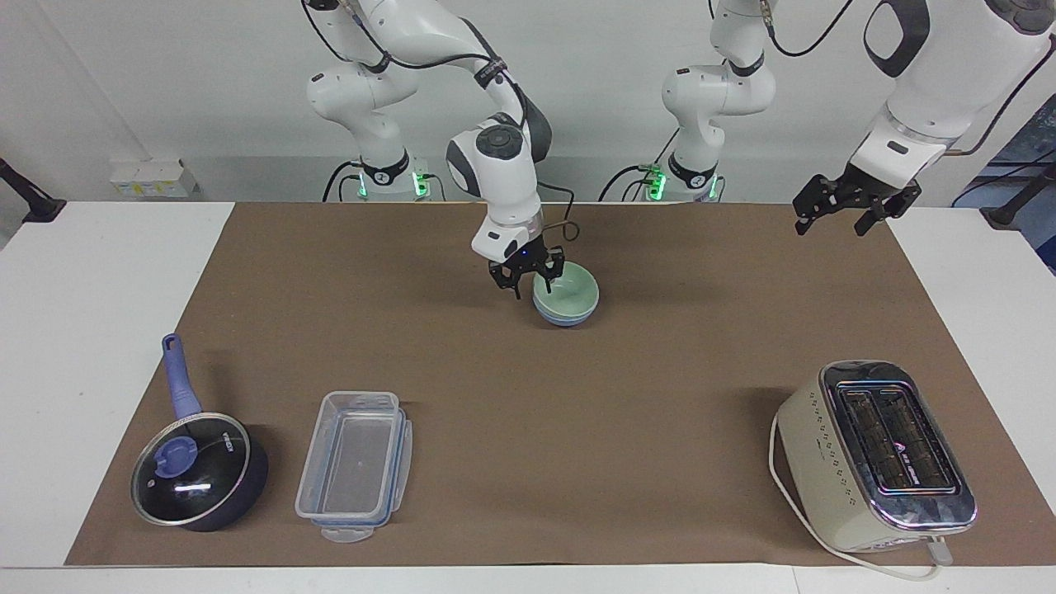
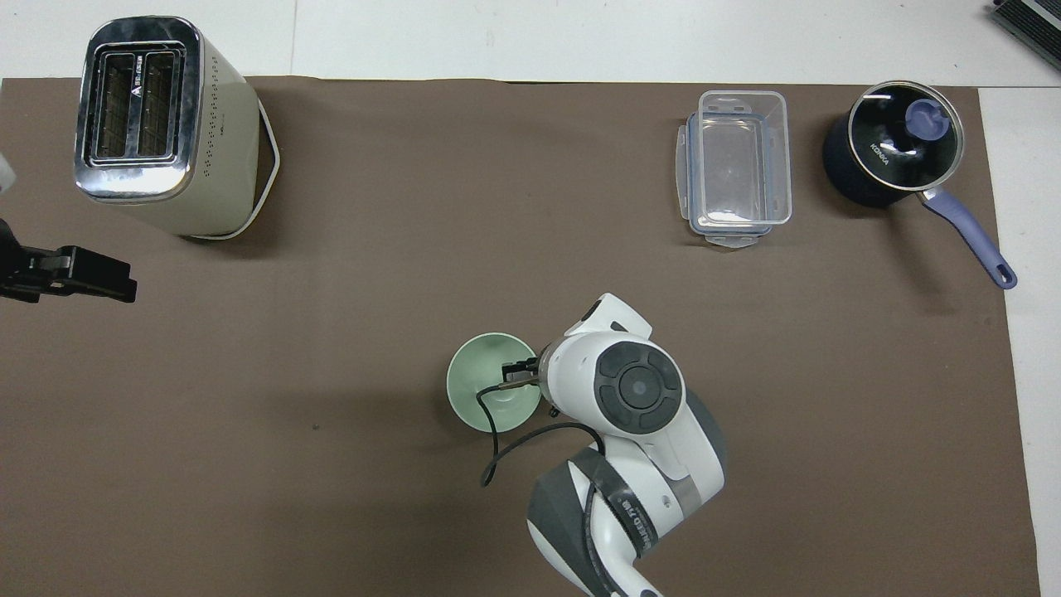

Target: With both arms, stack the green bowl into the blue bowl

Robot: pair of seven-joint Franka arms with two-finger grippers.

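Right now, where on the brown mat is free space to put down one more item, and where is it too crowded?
The widest bare patch lies between the clear container and the toaster. The mat between the toaster and the stacked bowls is bare too. It is crowded at the green bowl nested in the blue bowl, where the right tool stands open at the rim, and where the container adjoins the pot.

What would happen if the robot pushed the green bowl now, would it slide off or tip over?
Probably neither. The green bowl sits nested inside the blue bowl, so a push would likely move both together. It looks stiff and smooth, so the fingers might slip on it. The right gripper is open at its rim.
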